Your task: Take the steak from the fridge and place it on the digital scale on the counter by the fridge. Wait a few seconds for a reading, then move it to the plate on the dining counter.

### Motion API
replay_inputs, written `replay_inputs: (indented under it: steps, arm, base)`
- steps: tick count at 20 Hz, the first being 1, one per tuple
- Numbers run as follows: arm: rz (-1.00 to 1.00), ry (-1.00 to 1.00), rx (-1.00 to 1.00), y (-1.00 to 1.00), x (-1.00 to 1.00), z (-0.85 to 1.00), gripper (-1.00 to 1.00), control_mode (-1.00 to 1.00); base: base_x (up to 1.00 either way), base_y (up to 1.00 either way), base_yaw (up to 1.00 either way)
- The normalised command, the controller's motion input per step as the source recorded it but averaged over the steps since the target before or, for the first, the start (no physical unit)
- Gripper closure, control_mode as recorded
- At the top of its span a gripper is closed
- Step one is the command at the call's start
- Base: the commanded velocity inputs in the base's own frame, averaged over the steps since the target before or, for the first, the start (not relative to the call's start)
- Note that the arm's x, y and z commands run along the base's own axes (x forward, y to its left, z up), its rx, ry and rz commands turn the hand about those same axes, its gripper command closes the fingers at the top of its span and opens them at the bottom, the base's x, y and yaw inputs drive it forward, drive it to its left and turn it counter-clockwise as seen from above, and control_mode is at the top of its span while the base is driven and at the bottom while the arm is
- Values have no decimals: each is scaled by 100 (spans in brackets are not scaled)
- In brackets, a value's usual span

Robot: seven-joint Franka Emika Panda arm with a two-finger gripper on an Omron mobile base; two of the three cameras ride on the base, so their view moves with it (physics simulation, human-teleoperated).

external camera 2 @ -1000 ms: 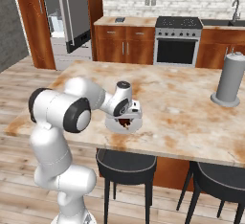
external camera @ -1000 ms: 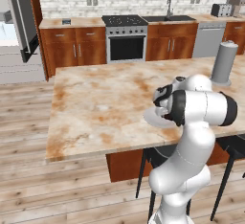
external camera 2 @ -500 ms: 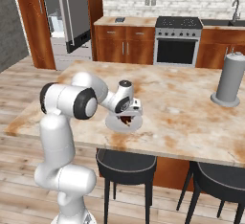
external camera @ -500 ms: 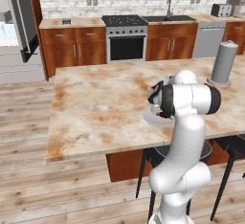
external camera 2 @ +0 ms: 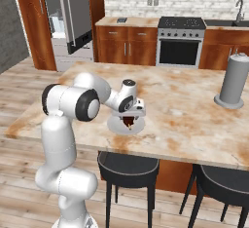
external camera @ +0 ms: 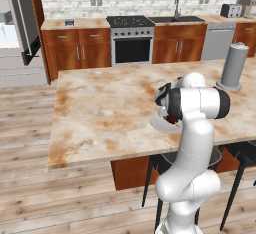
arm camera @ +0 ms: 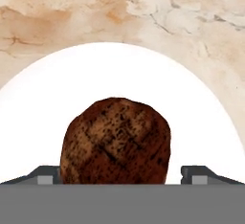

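Over the white plate [arm camera: 119, 74], claw [arm camera: 122, 173] clamped on the steak [arm camera: 116, 139]

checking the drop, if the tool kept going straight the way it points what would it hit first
Most likely the steak on the round white plate directly below, since the tool points down with the dark red-brown steak between its fingers. The remaining gap is unclear.

Glossy white rounded arm segments, dark grey bands at the joints, bulbous white base column, small pale end effector [external camera 2: 130, 120] with dark tips
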Motion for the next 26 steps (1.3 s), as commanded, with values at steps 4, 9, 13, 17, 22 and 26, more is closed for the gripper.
replay_inputs:
  steps: [4,9,13,17,22,26]
  arm:
    - [0,-7,0,1,-30,40,-100,-100]
    - [0,-20,0,3,-82,99,-100,-100]
    - [0,-8,0,29,-88,100,-100,-100]
    - [0,-1,0,60,-94,86,-100,-100]
    - [0,1,-1,95,-89,61,-100,-100]
    - [0,7,-2,100,-80,49,-100,-100]
  base:
    - [0,0,0]
    - [0,0,0]
    - [0,0,0]
    - [0,0,0]
    - [0,0,0]
    - [0,0,0]
